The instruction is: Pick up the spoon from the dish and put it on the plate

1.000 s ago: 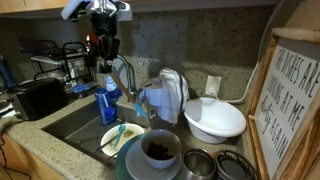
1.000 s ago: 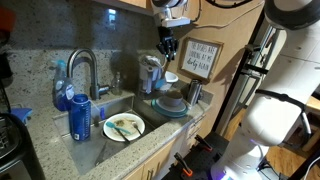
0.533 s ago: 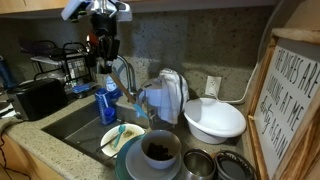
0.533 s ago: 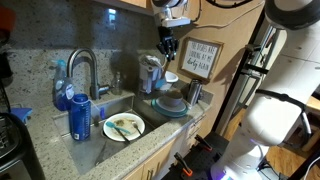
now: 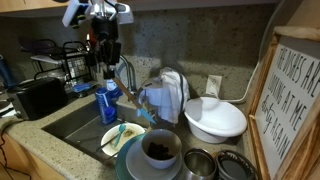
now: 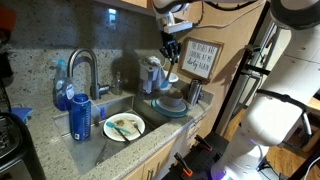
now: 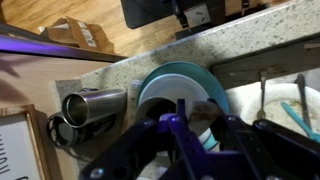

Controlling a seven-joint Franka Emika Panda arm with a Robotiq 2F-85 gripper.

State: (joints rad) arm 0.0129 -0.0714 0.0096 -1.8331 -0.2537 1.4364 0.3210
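Fingers (image 5: pixel 105 60) hang high over the sink end of the surface, a little apart, closed on something. In the wrist view they stand a little apart above the teal-rimmed plate (image 7: pixel 180 78), with a steel cup (image 7: pixel 95 103) lying beside it. The spoon is pinched between them, its long axis slanting downward. The dish (image 5: pixel 215 120), the big white bowl, sits lower and well off toward the framed sign (image 6: pixel 197 60), and no handle shows over its rim. The plate (image 6: pixel 109 128) lies down in the sink (image 6: pixel 100 108), well below the fingers and toward the faucet (image 6: pixel 85 68), already carrying a pale green utensil (image 6: pixel 126 125). With the spoon held, the coming move is probably a descent to the grey bowl on the teal-rimmed plate. Against the earlier frames, the fingers have slid a little toward the sign at much the same height; nothing else has shifted
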